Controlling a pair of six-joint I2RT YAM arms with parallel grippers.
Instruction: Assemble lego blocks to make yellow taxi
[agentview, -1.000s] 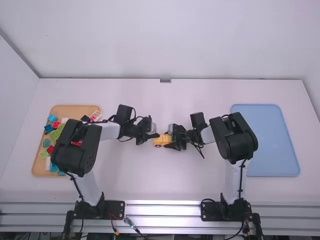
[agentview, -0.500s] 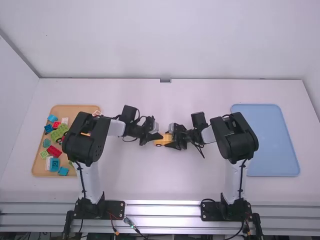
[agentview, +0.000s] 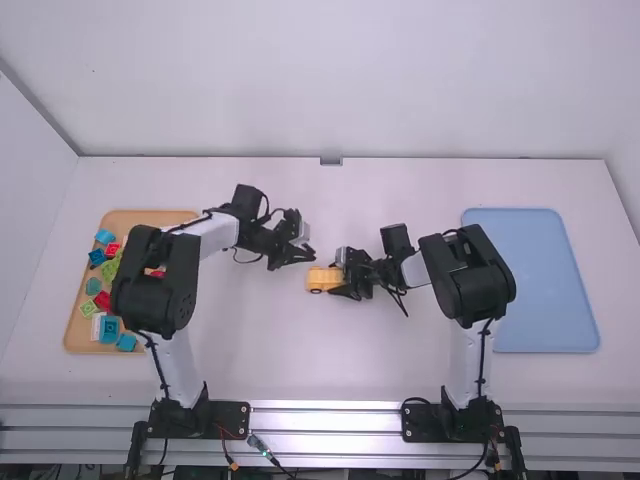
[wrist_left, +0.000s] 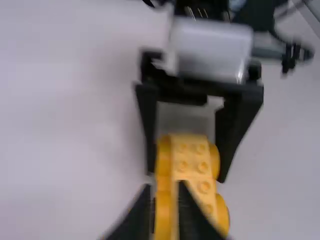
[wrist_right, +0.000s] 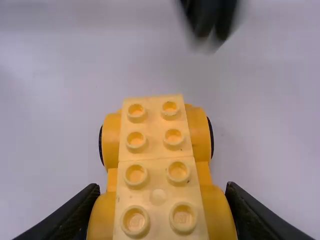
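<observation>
Yellow taxi body, high view: located mid-table, its near end grasped by the right gripper. The left gripper is just beside the free end, clear of it. Loose blocks lie in the tan tray.

Left wrist view: fingers parted by a narrow gap, carrying nothing visible.

Right wrist view: clenched on the body's sides; pale studded bricks run along the top, no obvious tilt. Whether they are fully seated cannot be told. Recommendation: keep this grasp firm, centre the left fingertips over the studs, and press straight down; off-centre force could twist the body.
</observation>
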